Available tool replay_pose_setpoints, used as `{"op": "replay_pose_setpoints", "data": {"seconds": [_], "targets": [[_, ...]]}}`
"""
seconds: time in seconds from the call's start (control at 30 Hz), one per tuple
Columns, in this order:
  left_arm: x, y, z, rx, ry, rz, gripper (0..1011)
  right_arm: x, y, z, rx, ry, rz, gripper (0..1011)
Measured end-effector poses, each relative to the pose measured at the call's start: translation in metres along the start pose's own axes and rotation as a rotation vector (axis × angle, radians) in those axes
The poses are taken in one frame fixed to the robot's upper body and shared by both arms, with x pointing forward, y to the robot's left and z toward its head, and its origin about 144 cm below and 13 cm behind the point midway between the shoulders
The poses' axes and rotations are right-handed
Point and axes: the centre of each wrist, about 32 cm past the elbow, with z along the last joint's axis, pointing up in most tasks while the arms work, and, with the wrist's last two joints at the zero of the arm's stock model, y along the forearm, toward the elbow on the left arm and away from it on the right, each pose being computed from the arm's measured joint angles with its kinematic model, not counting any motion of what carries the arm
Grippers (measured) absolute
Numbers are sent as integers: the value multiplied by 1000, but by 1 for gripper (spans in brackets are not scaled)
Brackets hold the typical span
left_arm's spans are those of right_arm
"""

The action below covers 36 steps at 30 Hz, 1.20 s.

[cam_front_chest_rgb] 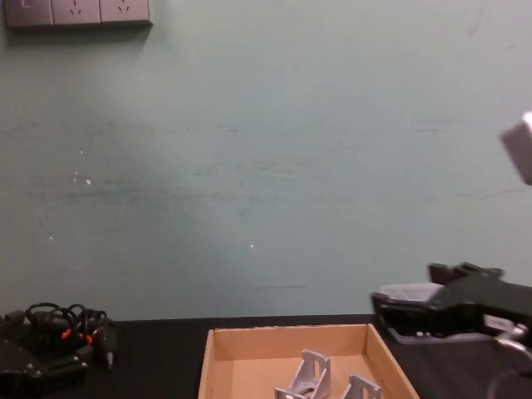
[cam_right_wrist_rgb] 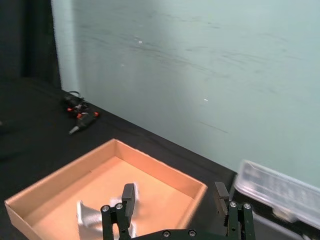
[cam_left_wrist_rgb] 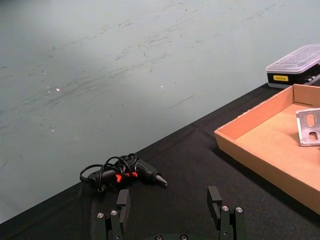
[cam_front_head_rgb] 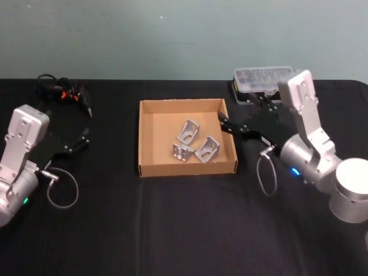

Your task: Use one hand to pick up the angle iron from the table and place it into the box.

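Hovering over box (cam_front_head_rgb: 150, 139) wall: right gripper (cam_front_head_rgb: 225, 122), wide open, empty

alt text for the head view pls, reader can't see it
Three silver angle irons lie in the brown cardboard box at the centre of the black table. The right gripper, jaws open, hangs at the box's right wall; the left gripper rests open, far left.

The box (cam_front_chest_rgb: 287, 337) is cut off by the chest view's lower edge, as are the angle irons (cam_front_chest_rgb: 309, 376) inside it. The right gripper (cam_front_chest_rgb: 391, 306) partly hides the clear-lidded case (cam_front_chest_rgb: 409, 292) behind it.
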Motion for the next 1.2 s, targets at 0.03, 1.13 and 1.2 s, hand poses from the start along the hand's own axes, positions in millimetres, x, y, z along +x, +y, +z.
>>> {"op": "replay_pose_setpoints", "data": {"seconds": [0.03, 1.13, 1.2], "targets": [[0, 0, 0, 0, 0, 0, 1011, 0, -4, -2, 2, 0, -11, 1003], [0, 0, 0, 0, 0, 0, 1011, 6, -49, -34, 21, 13, -166, 1002], [0, 0, 0, 0, 0, 0, 1011, 6, -49, -34, 20, 13, -166, 1002]]}}
